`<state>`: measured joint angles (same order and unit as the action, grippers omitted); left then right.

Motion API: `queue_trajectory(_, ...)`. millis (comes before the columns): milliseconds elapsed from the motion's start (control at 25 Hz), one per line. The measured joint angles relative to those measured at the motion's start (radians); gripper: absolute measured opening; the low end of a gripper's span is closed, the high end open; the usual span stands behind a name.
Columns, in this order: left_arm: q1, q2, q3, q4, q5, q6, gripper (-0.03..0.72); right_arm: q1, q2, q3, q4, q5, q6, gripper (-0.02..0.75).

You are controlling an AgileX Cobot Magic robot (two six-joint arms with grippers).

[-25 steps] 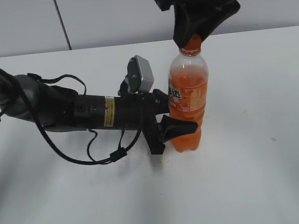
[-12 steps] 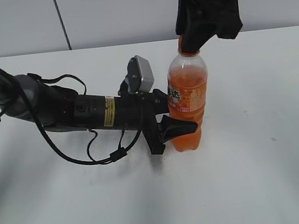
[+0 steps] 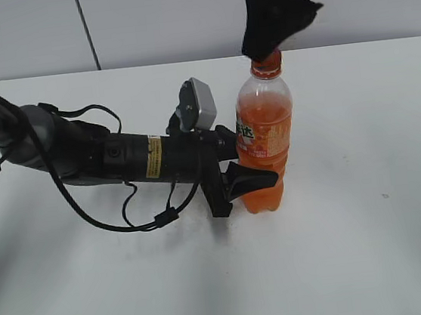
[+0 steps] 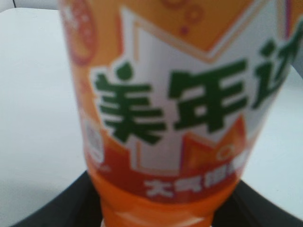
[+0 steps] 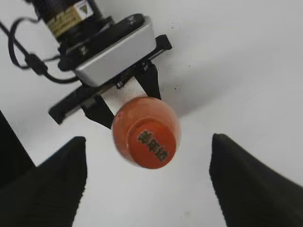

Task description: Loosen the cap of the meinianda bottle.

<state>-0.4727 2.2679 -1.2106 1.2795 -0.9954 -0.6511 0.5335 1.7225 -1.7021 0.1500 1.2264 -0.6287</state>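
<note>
Near the middle of the white worktop (image 3: 368,208), a little toward its far edge, the meinianda bottle (image 3: 266,147) stood upright with orange drink filling most of it. From the exterior view I saw my left arm (image 3: 112,157) lying low across the left half of the worktop, its left gripper (image 3: 248,167) closed on the bottle's body at the bottom of the label, one finger wrapped across the front of the ridged lower half. My left wrist camera showed little but the orange-and-white label with green characters, blurred by closeness, and dark finger shapes at the bottom corners on either side of the bottle. Over the bottle, my right gripper (image 3: 263,52) hung down from the far edge, its dark fingertips at the level of the cap (image 3: 267,63), which sat on the neck. Looking down through my right wrist camera, I saw the cap (image 5: 154,142) from above, printed with dark characters, between the two black fingers (image 5: 47,177), which stood well apart from it on both sides, so the right gripper (image 5: 151,182) was spread wide and held nothing.
</note>
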Motion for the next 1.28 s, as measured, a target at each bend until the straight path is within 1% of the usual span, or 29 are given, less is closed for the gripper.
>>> queue_trajectory(40, 0.0, 0.0, 0.0, 0.0, 0.0, 0.0, 0.383, 0.0, -0.018, 0.0, 0.001, 0.0, 0.11, 0.576)
queue_trajectory(80, 0.0, 0.0, 0.0, 0.0, 0.0, 0.0, 0.383, 0.0, -0.03, 0.0, 0.001, 0.0, 0.224, 0.533)
queue_trajectory(160, 0.0, 0.0, 0.0, 0.0, 0.0, 0.0, 0.383, 0.0, -0.043, 0.0, 0.001, 0.0, 0.454, 0.482)
queue_trajectory(240, 0.0, 0.0, 0.0, 0.0, 0.0, 0.0, 0.383, 0.0, -0.043, 0.004, 0.0, 0.0, 0.562, 0.461)
queue_trajectory(320, 0.0, 0.0, 0.0, 0.0, 0.0, 0.0, 0.383, 0.0, -0.034, 0.022, 0.0, -0.001, 0.613, 0.454)
queue_trajectory(520, 0.0, 0.0, 0.0, 0.0, -0.002, 0.0, 0.383, 0.0, 0.013, 0.065, -0.036, -0.001, 0.637, 0.449)
queue_trajectory(880, 0.0, 0.0, 0.0, 0.0, -0.002, 0.0, 0.383, 0.0, 0.02, 0.068, -0.014, -0.052, 0.629, 0.442)
queue_trajectory(1000, 0.0, 0.0, 0.0, 0.0, -0.002, 0.0, 0.383, 0.0, 0.028, 0.068, -0.013, -0.045, 0.629, 0.393)
queue_trajectory(1160, 0.0, 0.0, 0.0, 0.0, -0.001, 0.0, 0.383, 0.0, 0.047, 0.068, -0.012, -0.04, 0.617, 0.307)
queue_trajectory(1280, 0.0, 0.0, 0.0, 0.0, -0.001, -0.001, 0.383, 0.0, 0.047, 0.068, -0.013, -0.031, 0.546, 0.299)
